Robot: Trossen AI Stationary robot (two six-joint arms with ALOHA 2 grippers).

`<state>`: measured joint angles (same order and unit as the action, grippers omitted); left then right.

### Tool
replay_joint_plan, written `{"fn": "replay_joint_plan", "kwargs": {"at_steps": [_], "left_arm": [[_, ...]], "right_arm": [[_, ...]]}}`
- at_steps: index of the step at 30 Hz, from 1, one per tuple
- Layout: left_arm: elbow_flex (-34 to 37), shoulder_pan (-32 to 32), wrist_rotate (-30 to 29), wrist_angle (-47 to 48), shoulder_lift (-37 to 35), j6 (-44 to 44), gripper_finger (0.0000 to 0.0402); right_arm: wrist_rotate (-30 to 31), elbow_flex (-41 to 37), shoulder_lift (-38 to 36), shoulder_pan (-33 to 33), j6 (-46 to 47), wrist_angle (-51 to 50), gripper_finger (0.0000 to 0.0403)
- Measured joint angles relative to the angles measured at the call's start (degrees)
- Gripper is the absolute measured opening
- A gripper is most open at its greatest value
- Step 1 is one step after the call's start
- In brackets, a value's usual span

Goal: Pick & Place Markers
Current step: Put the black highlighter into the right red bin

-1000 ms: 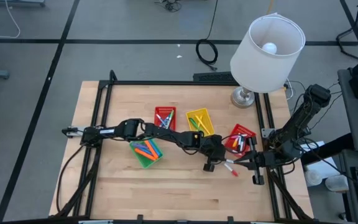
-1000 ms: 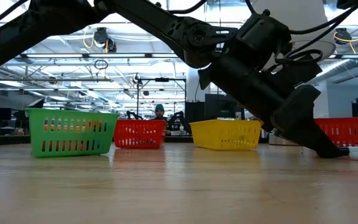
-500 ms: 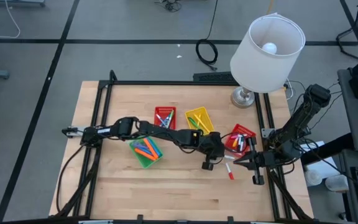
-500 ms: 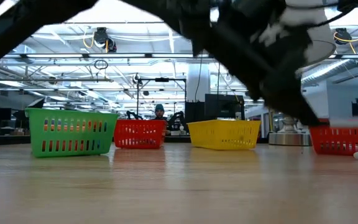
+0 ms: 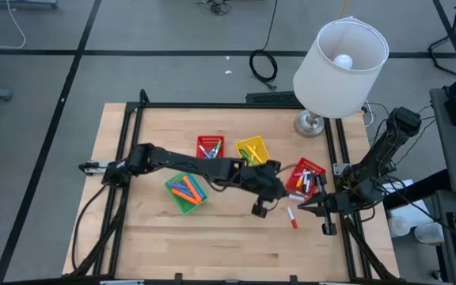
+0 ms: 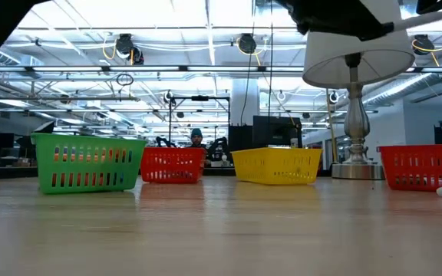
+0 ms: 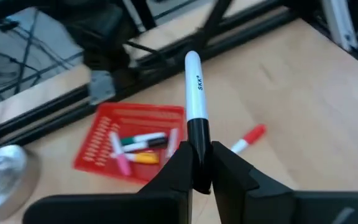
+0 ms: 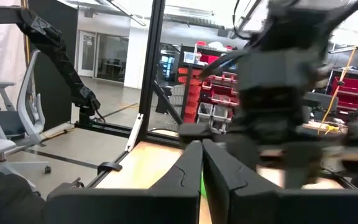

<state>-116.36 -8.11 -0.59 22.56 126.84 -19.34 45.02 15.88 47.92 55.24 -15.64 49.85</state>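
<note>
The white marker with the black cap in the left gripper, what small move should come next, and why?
Probably carry it toward one of the baskets. The left gripper is shut on the white marker by its black cap end, lifted clear of the table. The red basket just ahead already holds markers; which basket suits this one I cannot tell. A red-capped marker lies loose on the table.

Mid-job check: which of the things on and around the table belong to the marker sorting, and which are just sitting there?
Part of the job:
- black-and-white marker gripped in the left claw
- red-capped marker loose on the table
- markers in the right-hand red basket
- markers in the green basket

Just lying about:
- lamp
- cable coil on the floor
- right claw, shut and empty
</note>
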Motion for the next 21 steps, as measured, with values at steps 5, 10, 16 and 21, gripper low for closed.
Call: {"fn": "replay_joint_plan", "kwargs": {"at_steps": [5,10,16,21], "left_arm": [[0.0,1.9,0.4,-1.6,-0.3,0.6,0.0036],[0.0,3.8,1.1,-4.2,1.5,1.0,0.0036],[0.0,6.5,7.3,-12.5,4.3,1.0,0.0036],[0.0,8.0,8.7,-21.2,8.9,1.9,0.0036]], "right_arm": [[0.0,0.0,0.0,0.0,0.0,0.2,0.0],[0.0,0.0,0.0,0.0,-1.9,2.1,0.0],[0.1,0.0,0.0,0.0,-4.8,4.0,0.0],[0.2,0.0,0.0,0.0,-6.5,4.9,0.0]]}}
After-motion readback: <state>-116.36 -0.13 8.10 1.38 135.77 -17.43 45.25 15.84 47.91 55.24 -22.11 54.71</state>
